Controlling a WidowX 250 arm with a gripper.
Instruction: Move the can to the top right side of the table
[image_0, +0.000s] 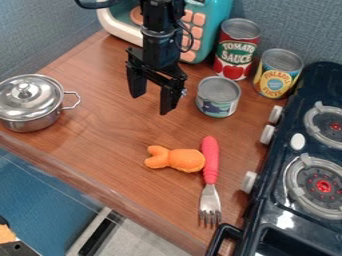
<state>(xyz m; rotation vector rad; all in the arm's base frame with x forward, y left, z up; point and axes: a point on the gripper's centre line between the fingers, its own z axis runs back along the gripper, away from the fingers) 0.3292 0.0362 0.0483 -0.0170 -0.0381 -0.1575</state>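
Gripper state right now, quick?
Gripper: open, fingers apart, holding nothing; the short grey-lidded can stands beside it, not between the fingers.

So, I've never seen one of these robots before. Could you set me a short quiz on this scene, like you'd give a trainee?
1. True or false: the fingers are gripping the short can.
2. Fill in the missing word: the lid is ___ the silver pot.
3. Which lies closest to the fork? (a) silver pot (b) orange toy (c) yellow can

Key: 1. false; 2. on; 3. b
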